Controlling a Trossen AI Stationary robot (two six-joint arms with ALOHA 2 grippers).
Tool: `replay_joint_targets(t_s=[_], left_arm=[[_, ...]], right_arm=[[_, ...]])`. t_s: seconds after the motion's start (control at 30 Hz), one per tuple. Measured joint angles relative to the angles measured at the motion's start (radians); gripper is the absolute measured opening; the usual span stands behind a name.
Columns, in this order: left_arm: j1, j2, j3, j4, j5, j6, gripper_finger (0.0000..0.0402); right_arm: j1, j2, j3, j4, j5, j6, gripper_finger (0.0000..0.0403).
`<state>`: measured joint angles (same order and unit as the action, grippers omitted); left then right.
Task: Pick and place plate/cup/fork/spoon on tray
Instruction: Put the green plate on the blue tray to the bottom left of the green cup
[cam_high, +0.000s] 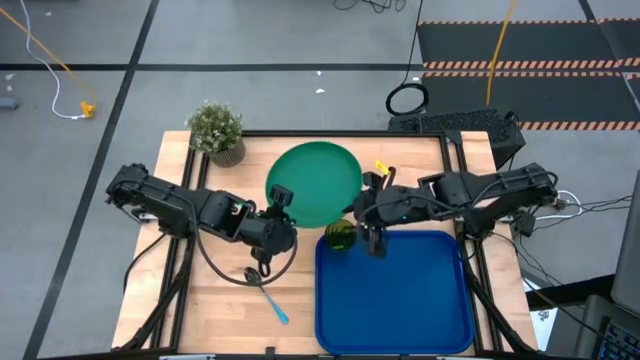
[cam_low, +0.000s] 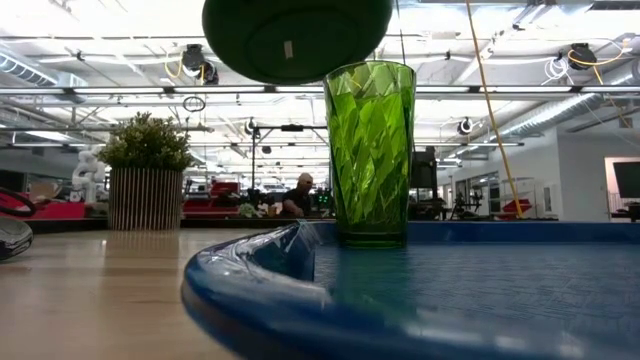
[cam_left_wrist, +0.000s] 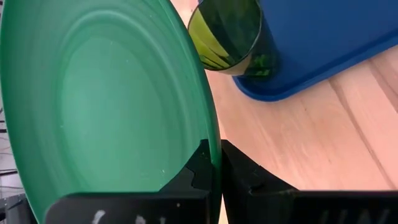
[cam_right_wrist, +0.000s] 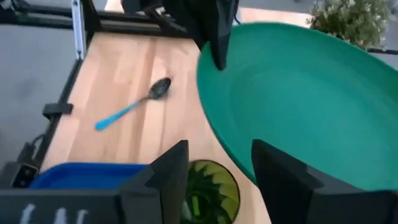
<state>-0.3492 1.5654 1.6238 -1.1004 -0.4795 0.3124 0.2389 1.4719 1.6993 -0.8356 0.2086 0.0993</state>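
Left pincer (cam_high: 281, 197) on round, rimmed, dark-green plate (cam_high: 318, 182).

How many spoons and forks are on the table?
1: a blue-handled spoon with a dark bowl lies on the wooden table, left of the blue plastic tray. No fork shows; one may be hidden.

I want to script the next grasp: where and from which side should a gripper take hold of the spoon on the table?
Grip the spoon at the middle of its light-blue handle, coming straight down from above with the fingers across the handle. It lies flat on the bare wood, so no side approach gets under it, and the handle is slim and straight, while the dark oval bowl is rounded. The left gripper is nearer but is shut on the plate.
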Motion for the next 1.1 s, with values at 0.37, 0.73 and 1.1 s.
replay_joint_targets(t_s=[0.37, 0.73, 1.1], left_arm=[[0.000, 0.000, 0.000, 0.001, 0.037, 0.034, 0.0008], [-0.006, 0.000, 0.000, 0.006, 0.033, 0.030, 0.0008], [-0.006, 0.000, -0.001, 0.014, 0.037, 0.031, 0.0010]], right_arm=[[-0.016, 0.012, 0.000, -0.033, 0.003, -0.149, 0.0128], [-0.013, 0.068, -0.001, -0.032, 0.026, -0.141, 0.0128], [-0.012, 0.087, -0.001, -0.039, 0.004, -0.156, 0.0086]])
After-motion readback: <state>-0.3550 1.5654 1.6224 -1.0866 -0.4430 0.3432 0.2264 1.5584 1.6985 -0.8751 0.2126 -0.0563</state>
